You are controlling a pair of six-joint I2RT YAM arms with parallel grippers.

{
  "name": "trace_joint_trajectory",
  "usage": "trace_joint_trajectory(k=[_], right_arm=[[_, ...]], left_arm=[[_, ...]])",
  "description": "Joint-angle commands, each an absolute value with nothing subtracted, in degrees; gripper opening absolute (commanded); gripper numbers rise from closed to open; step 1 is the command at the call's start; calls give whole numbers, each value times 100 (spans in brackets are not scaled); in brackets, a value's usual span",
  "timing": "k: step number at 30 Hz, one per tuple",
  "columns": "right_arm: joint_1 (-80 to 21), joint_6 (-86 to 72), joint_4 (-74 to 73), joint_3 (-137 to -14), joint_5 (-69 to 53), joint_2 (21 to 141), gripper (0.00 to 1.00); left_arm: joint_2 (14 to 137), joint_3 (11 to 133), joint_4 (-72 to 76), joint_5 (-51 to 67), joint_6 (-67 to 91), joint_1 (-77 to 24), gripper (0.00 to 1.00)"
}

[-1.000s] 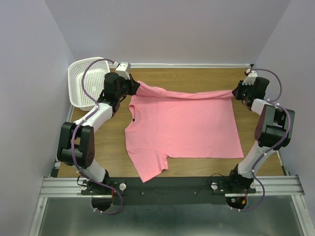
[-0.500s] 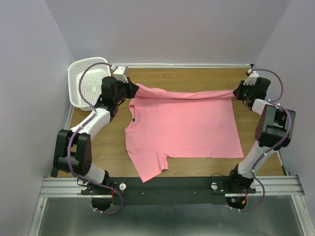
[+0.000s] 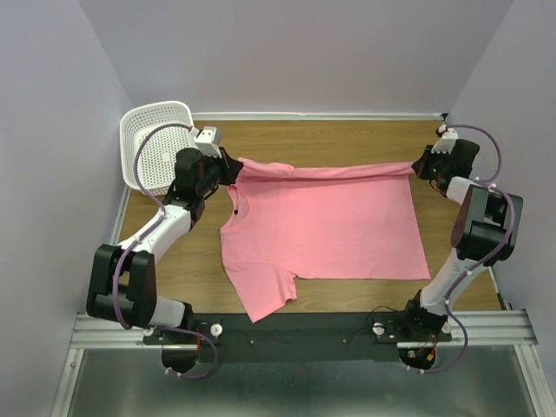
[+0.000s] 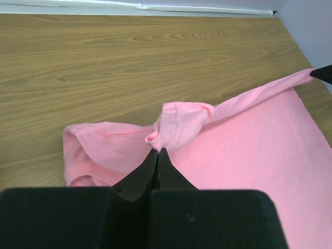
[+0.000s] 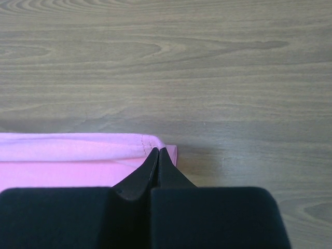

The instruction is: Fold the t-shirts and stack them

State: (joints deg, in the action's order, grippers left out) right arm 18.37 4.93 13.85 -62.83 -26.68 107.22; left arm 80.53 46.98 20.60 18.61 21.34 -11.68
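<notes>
Folding the pink t-shirt [image 3: 321,226], spread mid-table [image 3: 330,135], left gripper [image 3: 233,167] clamped on its sleeve at ten o'clock, right gripper [image 3: 417,165] clamped on its hem corner at two, probably wants both corners carried level and taut toward six.

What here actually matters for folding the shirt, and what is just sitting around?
Part of the job:
- pink t-shirt, spread on the table, far edge lifted
- left fingers, shut on its far sleeve
- right fingers, shut on its far hem corner

Just lying about:
- white basket, far left corner, apart from the shirt
- wooden table, only the work surface
</notes>
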Motion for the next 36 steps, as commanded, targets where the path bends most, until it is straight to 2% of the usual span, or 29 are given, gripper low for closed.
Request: trace_joint_trajectory(k=[1, 20, 25, 28, 29, 30, 33, 36], right_arm=[[1942, 483, 1362, -6153, -2865, 10635, 4], [2057, 562, 1345, -5924, -3023, 10494, 5], [2083, 615, 1336, -5819, -3041, 10415, 9], [2144, 624, 1275, -5757, -3023, 10336, 34], [2197, 633, 1266, -5739, -3006, 10301, 46], [2223, 624, 1248, -5704, -3015, 10205, 63], [2338, 624, 1222, -5643, -3164, 9968, 73], [2364, 668, 1178, -5494, -3374, 9757, 74]], left_arm=[[7770, 4614, 2320, 1758, 2232, -1134, 0], [7506, 4175, 2329, 1635, 2329, -1134, 0], [7497, 3973, 2355, 1714, 2460, -1143, 0], [7497, 3727, 2382, 1793, 2557, -1151, 0], [7506, 3674, 2382, 1828, 2575, -1151, 0], [7497, 3587, 2382, 1846, 2575, -1151, 0], [7515, 3454, 2408, 1820, 2637, -1169, 0], [7515, 3428, 2452, 1828, 2646, -1195, 0]])
